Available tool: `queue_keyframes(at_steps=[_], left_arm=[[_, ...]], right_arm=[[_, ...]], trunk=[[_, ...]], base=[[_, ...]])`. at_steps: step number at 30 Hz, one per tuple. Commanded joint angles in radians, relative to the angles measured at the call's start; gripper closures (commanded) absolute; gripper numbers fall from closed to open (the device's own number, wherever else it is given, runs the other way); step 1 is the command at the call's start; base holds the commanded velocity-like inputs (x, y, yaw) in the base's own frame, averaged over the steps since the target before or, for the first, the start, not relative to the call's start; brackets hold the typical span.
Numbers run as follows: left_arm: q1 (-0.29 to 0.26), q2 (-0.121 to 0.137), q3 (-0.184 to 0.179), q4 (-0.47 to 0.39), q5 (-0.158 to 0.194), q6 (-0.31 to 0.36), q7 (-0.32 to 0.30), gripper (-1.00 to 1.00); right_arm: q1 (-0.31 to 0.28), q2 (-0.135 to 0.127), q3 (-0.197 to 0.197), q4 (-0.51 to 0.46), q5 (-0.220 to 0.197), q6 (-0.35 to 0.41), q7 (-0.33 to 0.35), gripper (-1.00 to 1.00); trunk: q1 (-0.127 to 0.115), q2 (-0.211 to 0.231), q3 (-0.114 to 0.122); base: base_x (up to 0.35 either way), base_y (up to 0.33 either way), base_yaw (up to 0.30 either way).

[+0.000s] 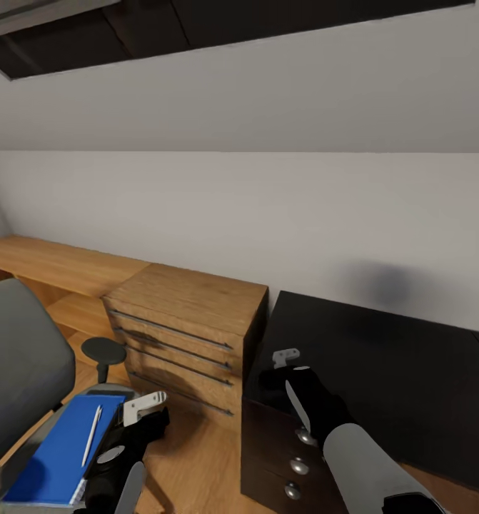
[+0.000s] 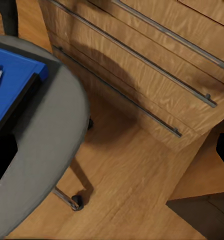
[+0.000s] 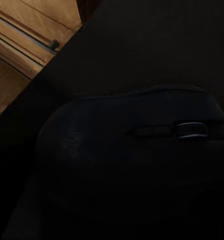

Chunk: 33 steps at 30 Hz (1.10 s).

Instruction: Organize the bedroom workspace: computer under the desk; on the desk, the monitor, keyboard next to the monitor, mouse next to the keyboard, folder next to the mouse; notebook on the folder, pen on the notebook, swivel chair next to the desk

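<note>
Your right gripper [image 1: 285, 357] has the mouse [image 3: 137, 145] between its fingers over the dark desk [image 1: 410, 371], whether its jaws are parted you cannot tell.

Open floor [image 1: 196, 457] between chair [image 1: 25, 371], drawers [image 1: 185, 335]

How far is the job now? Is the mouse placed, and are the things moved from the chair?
Done: nothing I can confirm. In hand: the right gripper is over the black desk, with the mouse between its fingers; whether it is held or released I cannot tell. Left: the blue folder or notebook with the pen lies on the swivel chair, beside the left gripper.
</note>
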Motion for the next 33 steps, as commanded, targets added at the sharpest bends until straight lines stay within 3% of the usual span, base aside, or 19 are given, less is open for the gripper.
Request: queue_keyframes(at_steps=[1, 10, 33], left_arm=[[-0.001, 0.0, -0.002, -0.001, 0.01, 0.002, 0.01, -1.0], [-0.001, 0.0, -0.002, -0.001, 0.01, 0.002, 0.01, -1.0], [-0.001, 0.0, -0.003, -0.001, 0.01, 0.003, 0.01, -1.0]], right_arm=[[0.0, 0.0, -0.001, -0.002, 0.001, 0.008, 0.009, 1.0], [0.0, 0.0, 0.0, -0.002, 0.002, 0.008, 0.011, 1.0], [0.0, 0.0, -0.003, 0.001, 0.01, 0.01, -0.02, 1.0]], trunk=[[0.0, -0.001, -0.001], [0.0, -0.001, -0.001], [0.0, -0.001, -0.001]], base=[[0.0, 0.0, 0.276], [-0.001, 0.0, 0.207], [-0.045, -0.031, 0.007]])
